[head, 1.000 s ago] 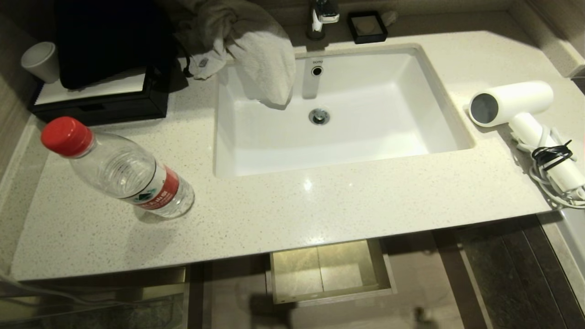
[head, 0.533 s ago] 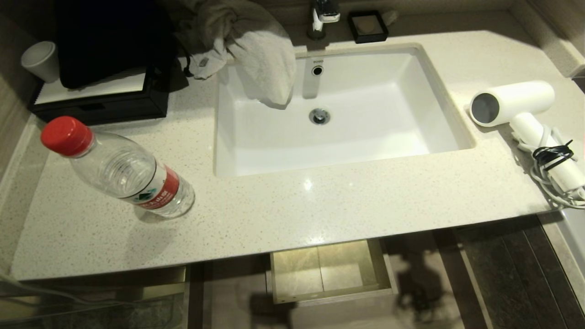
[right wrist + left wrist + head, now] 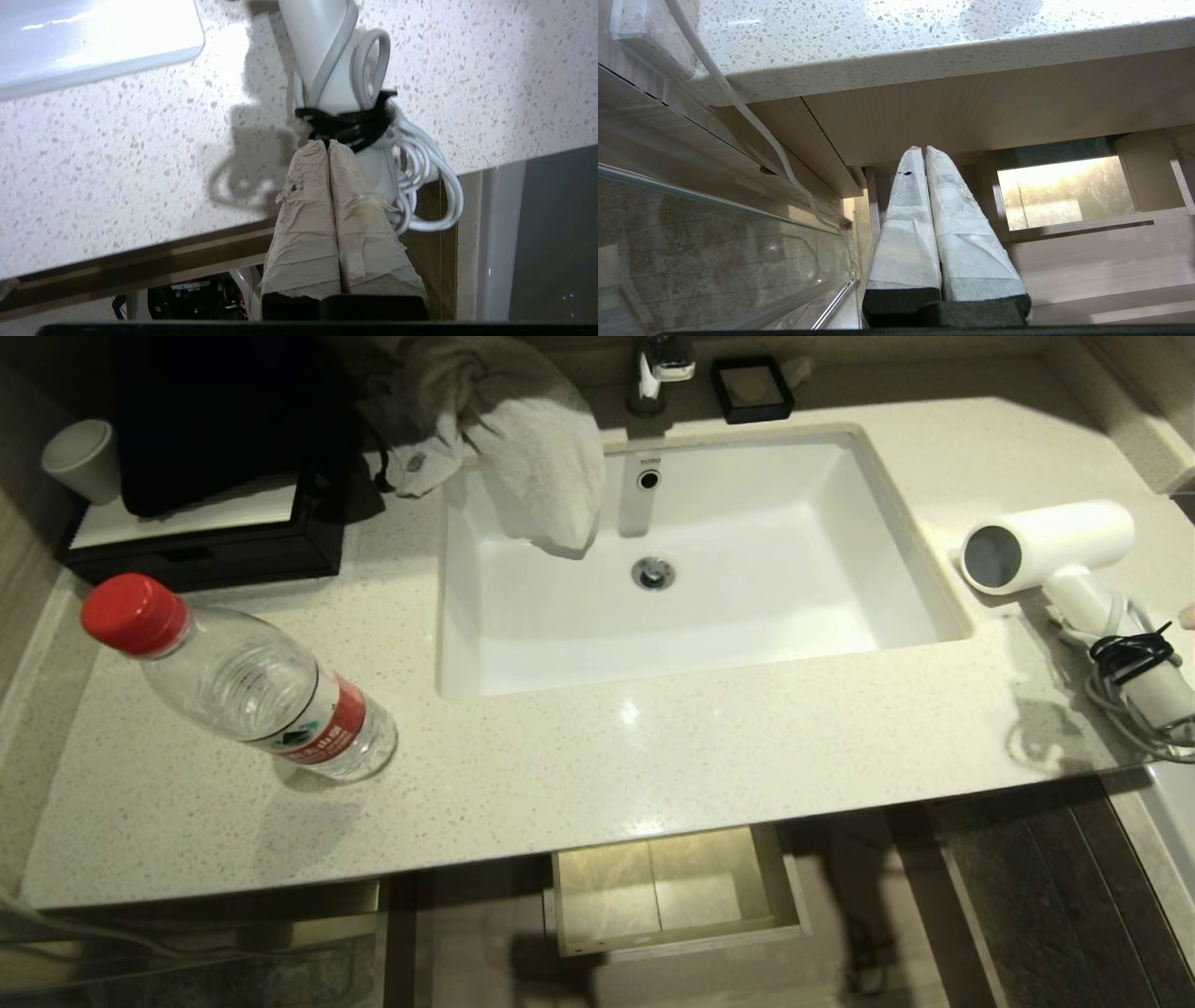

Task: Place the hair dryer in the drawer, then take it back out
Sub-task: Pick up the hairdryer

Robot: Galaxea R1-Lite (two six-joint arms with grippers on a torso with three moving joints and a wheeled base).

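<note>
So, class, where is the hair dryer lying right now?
In the head view the hair dryer lies on the counter at the right, beside the sink.

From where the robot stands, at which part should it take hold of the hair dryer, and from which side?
Probably the straight handle, from above, between barrel and coiled cord. The hair dryer lies flat and its barrel looks wider.

A: Any writing you can read?
B: Only small dark lettering on the sink (image 3: pixel 840 523) back wall above the overflow hole. The bottle (image 3: pixel 252 686) label's print is too small.
</note>
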